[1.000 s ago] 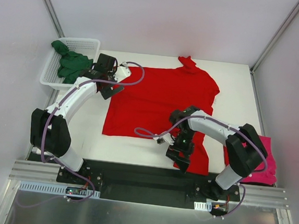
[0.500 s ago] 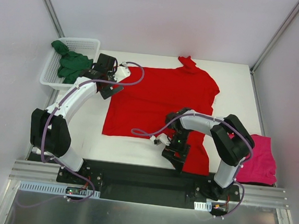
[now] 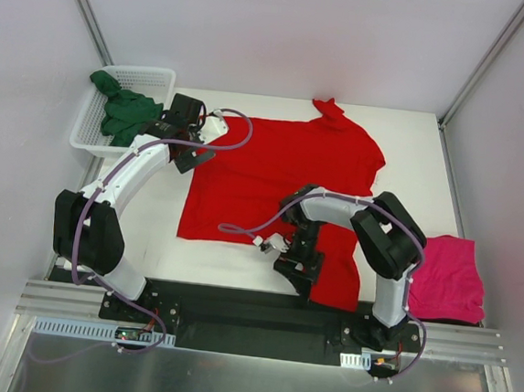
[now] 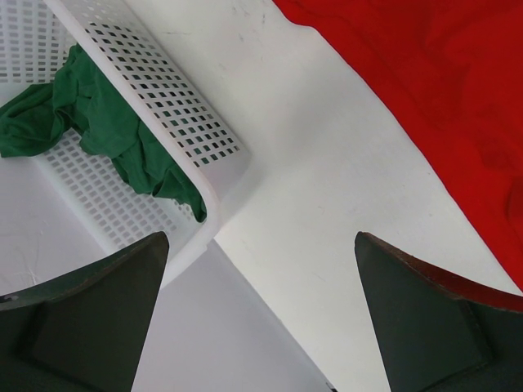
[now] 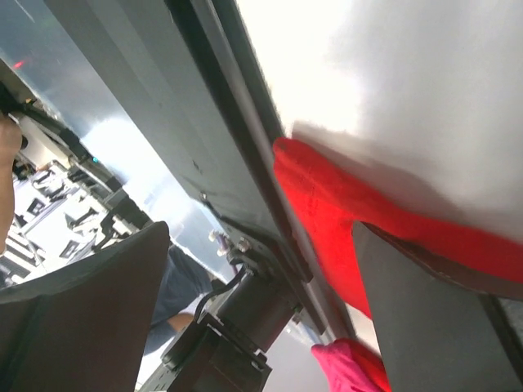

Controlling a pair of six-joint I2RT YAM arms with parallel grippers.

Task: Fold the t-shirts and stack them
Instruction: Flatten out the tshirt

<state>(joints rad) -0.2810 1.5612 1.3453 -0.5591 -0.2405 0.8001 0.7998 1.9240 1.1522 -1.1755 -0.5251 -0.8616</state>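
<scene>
A bright red t-shirt [image 3: 282, 175] lies spread flat over the middle of the table, one sleeve bunched at the far edge. My right gripper [image 3: 295, 272] hovers open at its near hem, where the cloth [image 5: 327, 204] hangs over the table's front edge; nothing is between its fingers [image 5: 425, 318]. My left gripper [image 3: 195, 158] is open and empty just off the shirt's left side [image 4: 441, 82], over bare table. The magenta-pink t-shirt [image 3: 447, 278] lies folded at the near right and shows low in the right wrist view [image 5: 351, 367]. The dark green t-shirt [image 3: 125, 111] sits in the basket.
A white mesh basket [image 3: 157, 79] stands at the table's far left corner, its wall [image 4: 192, 143] close to my left gripper [image 4: 261, 327]. The black mounting rail [image 3: 233, 313] runs along the near edge, under my right gripper [image 5: 261, 310].
My right arm has swung left along the red shirt's near hem, folding its elbow in and uncovering more of the magenta shirt. The left arm has not moved.
</scene>
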